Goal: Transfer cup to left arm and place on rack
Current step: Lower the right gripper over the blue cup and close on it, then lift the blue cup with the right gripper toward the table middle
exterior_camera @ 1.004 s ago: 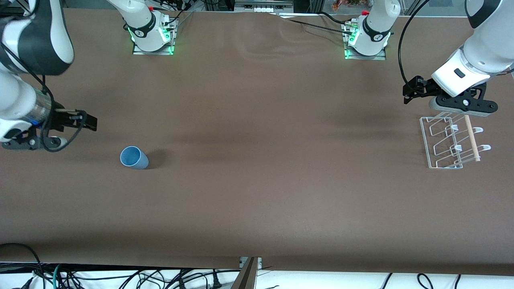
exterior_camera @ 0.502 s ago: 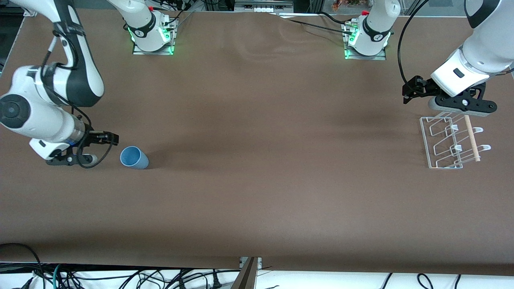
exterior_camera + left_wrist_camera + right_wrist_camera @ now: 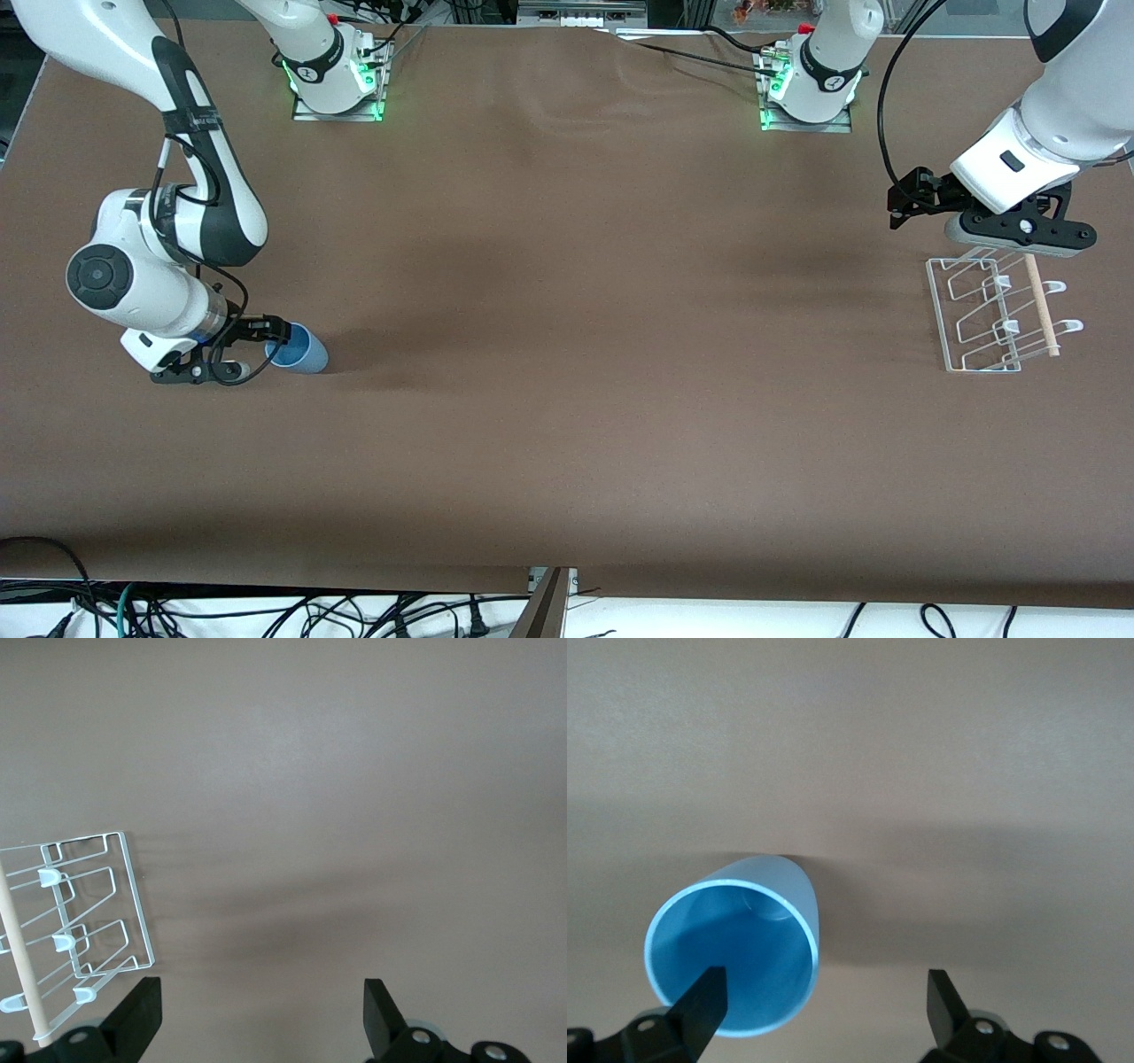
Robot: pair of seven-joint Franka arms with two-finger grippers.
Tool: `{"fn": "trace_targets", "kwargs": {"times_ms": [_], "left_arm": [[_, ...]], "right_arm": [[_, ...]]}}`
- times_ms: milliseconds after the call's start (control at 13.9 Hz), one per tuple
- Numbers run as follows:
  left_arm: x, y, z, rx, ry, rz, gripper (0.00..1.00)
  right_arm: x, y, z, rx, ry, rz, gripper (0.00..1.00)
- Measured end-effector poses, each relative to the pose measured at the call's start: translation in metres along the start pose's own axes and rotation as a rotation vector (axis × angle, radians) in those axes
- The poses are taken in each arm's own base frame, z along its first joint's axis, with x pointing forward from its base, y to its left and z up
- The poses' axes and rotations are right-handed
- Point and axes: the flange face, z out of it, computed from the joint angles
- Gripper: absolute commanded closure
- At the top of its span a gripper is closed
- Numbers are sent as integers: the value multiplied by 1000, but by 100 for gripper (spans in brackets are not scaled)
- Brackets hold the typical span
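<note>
The cup (image 3: 298,349) lies at the right arm's end of the table, the rack (image 3: 997,312) at the left arm's.

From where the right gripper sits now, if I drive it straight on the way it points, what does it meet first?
The cup. The right gripper is open at its rim, one finger across the cup's mouth in the wrist view. Whether that finger is inside or just above the rim is unclear.

Brown table (image 3: 567,425) with upright blue cup (image 3: 299,348) and, well apart, rack (image 3: 997,312).
</note>
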Motion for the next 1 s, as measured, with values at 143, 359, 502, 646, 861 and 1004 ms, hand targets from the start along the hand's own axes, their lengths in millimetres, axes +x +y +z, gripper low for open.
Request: {"fn": "trace_targets", "kwargs": {"times_ms": [143, 359, 502, 646, 861, 1004], "left_arm": [[0, 0, 0, 0, 0, 0, 0], [0, 0, 0, 0, 0, 0, 0], [0, 0, 0, 0, 0, 0, 0], [0, 0, 0, 0, 0, 0, 0], [0, 0, 0, 0, 0, 1, 0], [0, 0, 0, 0, 0, 1, 0]], "right_arm": [[2, -1, 8, 2, 2, 1, 0], [3, -1, 18, 9, 1, 5, 24], [3, -2, 23, 29, -4, 21, 67], [3, -3, 26, 31, -7, 23, 94], [3, -4, 29, 32, -11, 22, 100], [4, -5, 29, 33, -8, 21, 100]]}}
